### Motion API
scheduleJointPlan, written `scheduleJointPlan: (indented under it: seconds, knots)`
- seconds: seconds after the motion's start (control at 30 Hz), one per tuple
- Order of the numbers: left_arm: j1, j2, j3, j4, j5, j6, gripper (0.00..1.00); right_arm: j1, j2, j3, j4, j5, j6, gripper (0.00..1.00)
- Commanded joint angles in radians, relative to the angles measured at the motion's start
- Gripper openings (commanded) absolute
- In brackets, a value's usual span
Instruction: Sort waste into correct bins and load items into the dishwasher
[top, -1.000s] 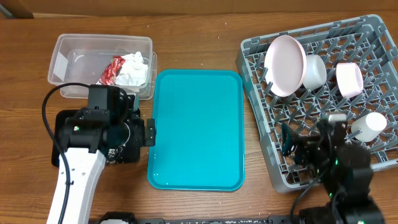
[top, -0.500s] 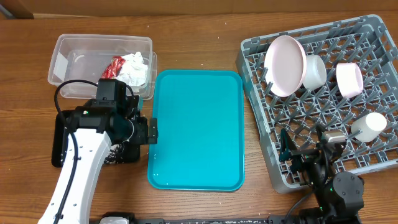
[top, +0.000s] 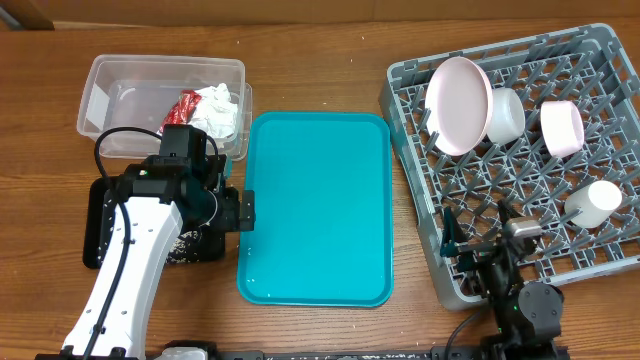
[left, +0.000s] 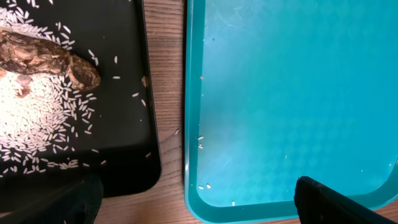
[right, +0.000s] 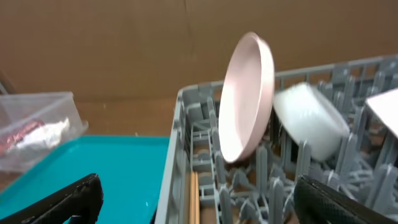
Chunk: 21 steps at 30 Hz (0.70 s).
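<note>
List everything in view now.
teal plastic tray: 1, teal, centre
clear plastic bin: 1, clear, back-left
red wrapper: 1, red, bin
crumpled paper: 1, white, bin
black tray: 1, black, front-left, rice-strewn
food scrap: 1, brown, black tray
plastic dish rack: 1, grey, right
round plate: 1, pink, rack
white bowl: 1, white, rack
pink bowl: 1, pink, rack
white cup: 1, white, rack
left gripper: 1, open, between trays
right gripper: 1, open, rack front

my right gripper backed off toward the near edge of the dish rack, arm covers less of the grid now, well apart from the white cup; my left gripper lowered slightly
</note>
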Motion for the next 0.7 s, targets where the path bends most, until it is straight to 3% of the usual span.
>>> scheduleJointPlan:
  seconds: [0.0,0.13,0.2,0.27,0.67]
  knots:
    - [-0.005,0.005,-0.002,0.0,0.008,0.015,1.0,-0.005,-0.013,-0.006,0.018,-0.045,0.003,1.0]
    - [-0.005,0.005,-0.002,0.0,0.008,0.015,1.0,-0.005,-0.013,-0.006,0.019,-0.076,-0.023,1.0]
    - [-0.005,0.005,-0.002,0.0,0.008,0.015,1.0,-0.005,-0.013,-0.006,0.036,-0.223,-0.216,1.0]
    - [-0.005,0.005,-0.002,0.0,0.008,0.015,1.0,-0.005,-0.013,-0.006,0.036,-0.227,-0.298,1.0]
    - [-0.005,0.005,-0.002,0.0,0.008,0.015,1.0,-0.005,-0.013,-0.006,0.021,-0.08,-0.231,1.0]
